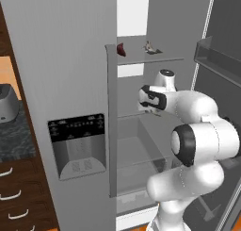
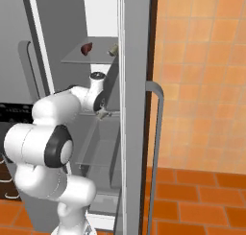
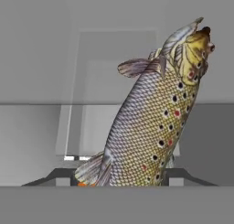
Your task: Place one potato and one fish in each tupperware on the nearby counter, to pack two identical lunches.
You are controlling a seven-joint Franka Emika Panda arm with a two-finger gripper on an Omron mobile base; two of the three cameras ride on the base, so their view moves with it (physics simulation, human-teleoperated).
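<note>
The gripper point(image 3: 122, 176) was clamped on a fish point(image 3: 153, 122) near its tail, inside the open fridge point(image 1: 70, 84) above a glass shelf point(image 1: 141, 60). Held so low (head far from the fingers), it might pivot, slip, or catch the shelf on withdrawal.

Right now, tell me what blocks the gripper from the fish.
Nothing visible does. In the hand view the fish rises from between the gripper tips, its tail end down at them, inside the open fridge. The tips actually pinch it.
</note>
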